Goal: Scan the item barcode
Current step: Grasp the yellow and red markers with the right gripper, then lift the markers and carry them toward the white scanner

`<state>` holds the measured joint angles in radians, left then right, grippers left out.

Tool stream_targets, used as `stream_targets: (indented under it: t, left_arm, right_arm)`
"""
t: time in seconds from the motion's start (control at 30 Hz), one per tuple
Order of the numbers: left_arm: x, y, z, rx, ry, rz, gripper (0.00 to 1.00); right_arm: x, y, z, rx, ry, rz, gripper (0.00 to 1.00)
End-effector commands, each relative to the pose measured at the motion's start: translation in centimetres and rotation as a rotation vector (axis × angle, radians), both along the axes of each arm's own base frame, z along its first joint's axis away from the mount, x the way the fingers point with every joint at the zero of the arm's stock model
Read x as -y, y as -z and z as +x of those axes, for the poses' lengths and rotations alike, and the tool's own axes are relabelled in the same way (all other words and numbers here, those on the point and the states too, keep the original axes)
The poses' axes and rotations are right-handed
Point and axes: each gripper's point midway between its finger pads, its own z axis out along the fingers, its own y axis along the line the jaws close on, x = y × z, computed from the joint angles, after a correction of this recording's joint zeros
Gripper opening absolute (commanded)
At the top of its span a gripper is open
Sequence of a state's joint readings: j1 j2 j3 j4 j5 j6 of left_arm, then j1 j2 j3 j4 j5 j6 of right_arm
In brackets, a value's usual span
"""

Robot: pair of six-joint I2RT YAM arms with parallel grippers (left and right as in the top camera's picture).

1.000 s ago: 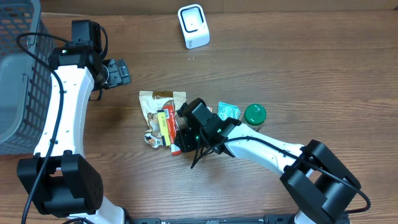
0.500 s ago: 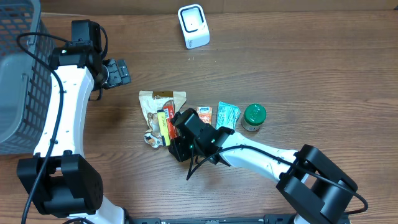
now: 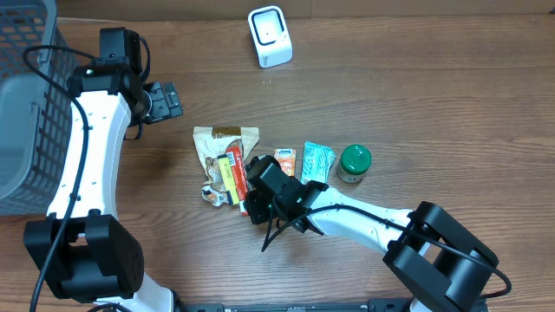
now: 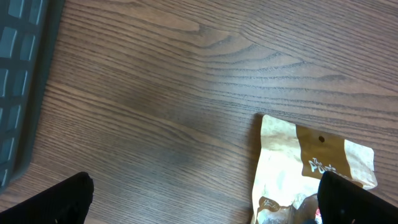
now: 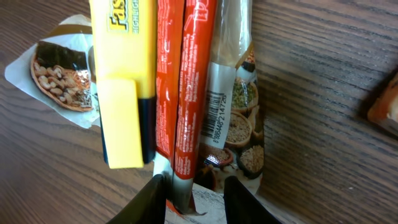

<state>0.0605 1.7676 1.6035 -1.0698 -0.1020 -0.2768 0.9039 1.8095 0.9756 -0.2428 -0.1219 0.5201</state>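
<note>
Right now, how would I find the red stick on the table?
Look at the middle of the wooden table, just left of the green-lidded jar. There, on the beige bag, two long thin things lie side by side, with the right pincer at their end. The stick is the red one, right beside the yellow marker.

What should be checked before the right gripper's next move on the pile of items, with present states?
1. Right gripper straddles the red foil stick packet: ok.
2. Jaws closed firmly on it: not ok, a gap shows beside one finger.
3. Yellow plastic highlighter outside the jaws: ok.
4. Packet's own barcode visible: cannot tell; a white barcode label lies beside it.
5. White box-shaped scanner unobstructed: ok.
6. Left gripper open, apart from the packet: ok.
</note>
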Motion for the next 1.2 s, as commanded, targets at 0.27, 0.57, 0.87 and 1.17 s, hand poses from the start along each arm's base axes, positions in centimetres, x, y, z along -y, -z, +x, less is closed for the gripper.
stream_targets:
  t: [0.27, 0.57, 0.87, 1.17]
  left_arm:
    - [0.2, -1.1, 0.3, 0.028, 0.027, 0.014, 1.0]
    - [0.2, -1.1, 0.3, 0.028, 0.027, 0.014, 1.0]
    - [0.2, -1.1, 0.3, 0.028, 0.028, 0.014, 0.99]
    - [0.2, -1.1, 0.3, 0.028, 0.028, 0.014, 1.0]
  right_arm:
    - [-0.4, 0.9, 0.1, -0.01, 0.001, 0.009, 0.29]
    - [-0.1, 0.3, 0.6, -0.011, 0.01, 0.018, 0.04]
    - [1.5, -6.1, 1.4, 0.075, -0.15, 0.079, 0.04]
    - [4.2, -11.1, 0.1, 0.225, -0.342, 0.066, 0.04]
